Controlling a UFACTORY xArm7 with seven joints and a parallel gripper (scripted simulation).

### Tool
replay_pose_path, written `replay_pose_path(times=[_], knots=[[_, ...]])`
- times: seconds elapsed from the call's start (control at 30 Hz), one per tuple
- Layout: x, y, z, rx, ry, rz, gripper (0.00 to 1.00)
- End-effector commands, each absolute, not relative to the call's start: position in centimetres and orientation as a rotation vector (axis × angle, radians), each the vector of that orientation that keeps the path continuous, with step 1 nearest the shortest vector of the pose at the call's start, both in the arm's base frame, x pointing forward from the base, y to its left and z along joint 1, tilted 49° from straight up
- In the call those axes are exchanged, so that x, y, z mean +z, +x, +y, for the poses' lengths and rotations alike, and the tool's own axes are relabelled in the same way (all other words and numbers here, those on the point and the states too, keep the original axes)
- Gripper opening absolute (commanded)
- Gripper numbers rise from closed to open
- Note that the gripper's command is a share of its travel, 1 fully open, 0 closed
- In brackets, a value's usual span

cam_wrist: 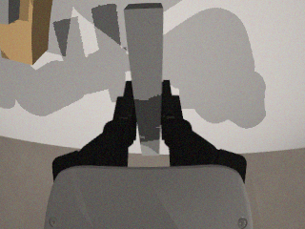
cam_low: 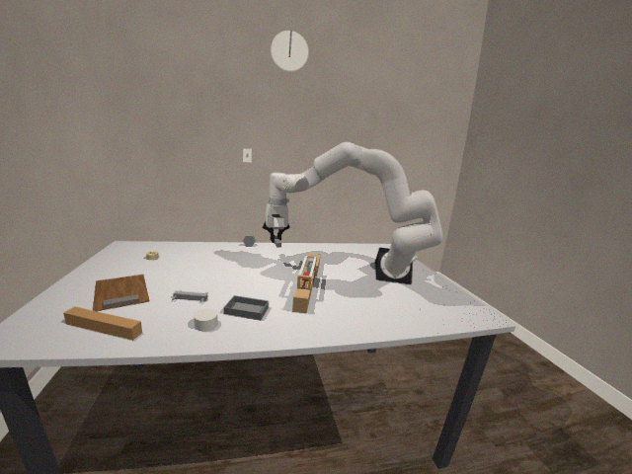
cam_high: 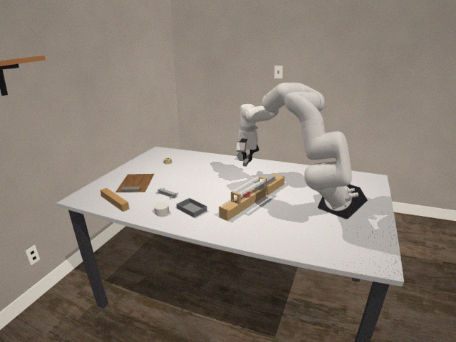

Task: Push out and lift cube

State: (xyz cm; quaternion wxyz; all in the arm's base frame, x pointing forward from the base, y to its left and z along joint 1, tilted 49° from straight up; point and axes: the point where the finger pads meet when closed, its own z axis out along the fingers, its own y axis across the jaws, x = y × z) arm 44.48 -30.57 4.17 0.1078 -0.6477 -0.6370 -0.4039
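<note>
The wooden channel (cam_high: 254,196) lies on the table in front of the arm's base, with see-through walls along its middle and a solid wooden block at its near end. The small red cube (cam_high: 247,194) sits inside it; it also shows in the exterior view (cam_low: 304,278). My gripper (cam_high: 247,159) hangs above the table behind and left of the channel, apart from it. It is shut on a slim grey stick (cam_wrist: 145,71) that points down and away from the fingers. In the wrist view an edge of the channel (cam_wrist: 29,19) lies at the upper left.
A dark grey tray (cam_high: 191,206), a white cylinder (cam_high: 161,209), a small grey rack (cam_high: 167,192), a wooden block (cam_high: 114,199), a wooden board (cam_high: 135,182) and a yellow ring (cam_high: 167,159) lie left of the channel. A dark hexagonal object (cam_low: 248,240) sits near the gripper. The arm's base (cam_high: 342,201) stands at the right.
</note>
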Motion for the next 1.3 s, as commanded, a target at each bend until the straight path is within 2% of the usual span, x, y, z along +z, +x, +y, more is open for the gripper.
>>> replay_pose_path(times=[0.0, 0.37, 0.43, 0.5, 0.67, 0.93, 1.27], knots=[[5.5, 43.7, -31.9, -1.189, -1.907, -1.874, 0.0], [5.4, 43.6, -31.9, -1.188, -1.909, -1.871, 0.0], [4.6, 41.5, -31.8, -1.166, -1.944, -1.817, 0.0], [2.7, 37.0, -31.3, -1.12, -2.023, -1.68, 0.0], [1.3, 33.1, -29.7, -1.05, -2.154, -1.368, 0.0], [-2.0, 27.0, -27.0, -1.043, -2.16, -1.358, 0.0], [-4.1, 28.2, -25.1, -1.043, -2.16, -1.358, 0.0]])
